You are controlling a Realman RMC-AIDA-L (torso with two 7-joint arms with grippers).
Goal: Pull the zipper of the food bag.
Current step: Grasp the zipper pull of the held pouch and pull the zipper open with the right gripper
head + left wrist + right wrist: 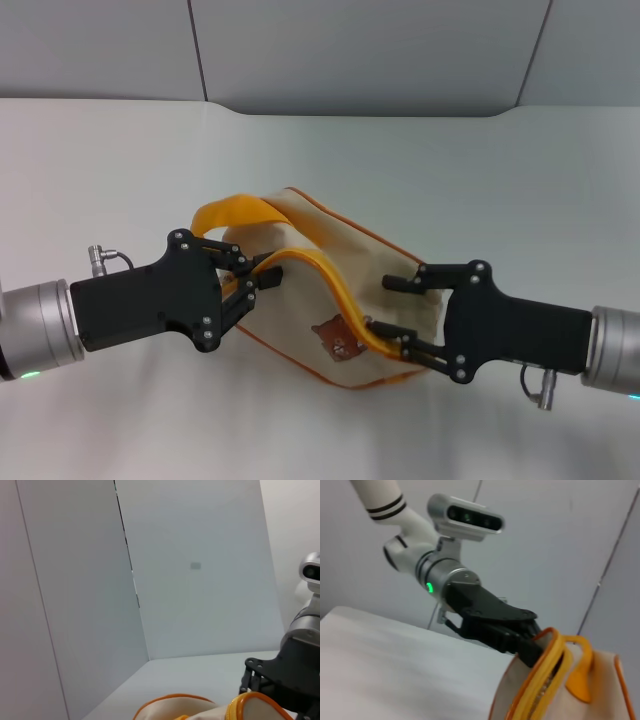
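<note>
White tabletop point(120, 160) shows the left hand clamping the food bag point(390, 265), the right partly open around its end; right wrist reveals zipper point(547, 677) teeth.

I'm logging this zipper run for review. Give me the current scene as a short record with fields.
surface: white table
food bag: beige pouch lying between the two claws, bear picture facing up
zipper: yellow-orange band curving across the bag's top
handle: yellow loop at the bag's left end
left claw: shut on the zipper at the bag's left end
right claw: fingers spread, straddling the bag's right end
</note>
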